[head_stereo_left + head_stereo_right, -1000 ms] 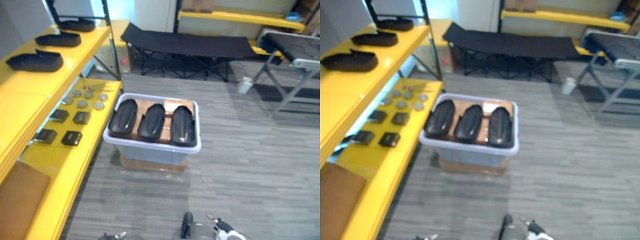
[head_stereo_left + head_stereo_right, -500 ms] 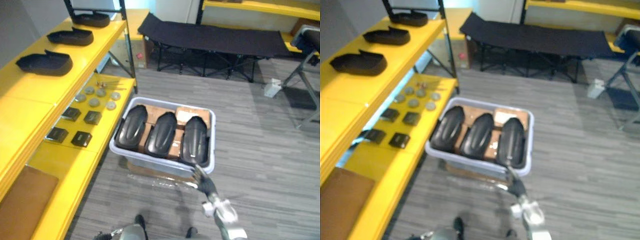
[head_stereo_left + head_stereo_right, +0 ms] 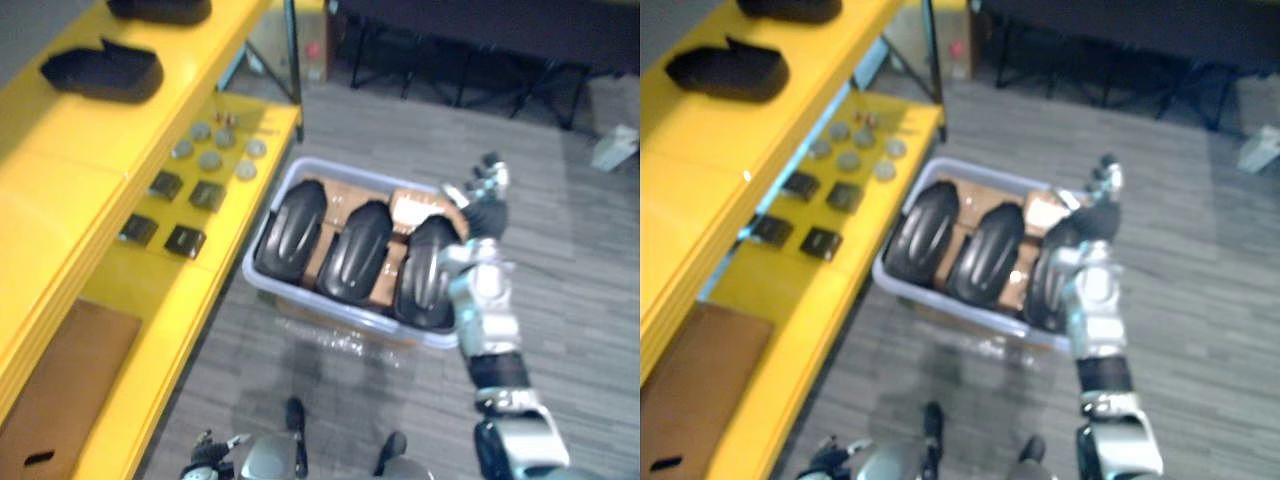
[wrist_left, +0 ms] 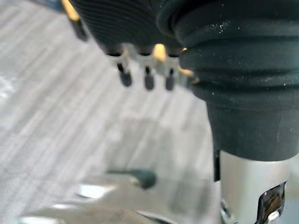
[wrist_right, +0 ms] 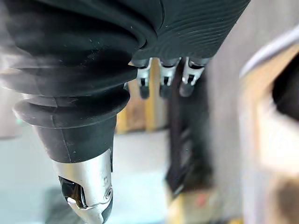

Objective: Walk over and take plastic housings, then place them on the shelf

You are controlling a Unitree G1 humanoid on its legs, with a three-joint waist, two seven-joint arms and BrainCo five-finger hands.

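Housings [image 3: 350,250], three black ones, sit side by side in the pale bin [image 3: 262,285] on the floor [image 3: 570,300], just right of the yellow shelf [image 3: 60,200]. I've got my right hand [image 3: 480,200] over the bin's far right corner, just past the rightmost housing [image 3: 425,270], fingers loosely straight, gripping nothing. Left hand [image 4: 147,79] hangs low over the floor, relaxed, empty too.

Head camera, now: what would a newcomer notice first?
Three black plastic housings sit side by side in a pale bin on the floor, beside the yellow shelf. The right hand, fingers open, hangs above the bin's far right corner. More housings lie on the shelf's upper level.
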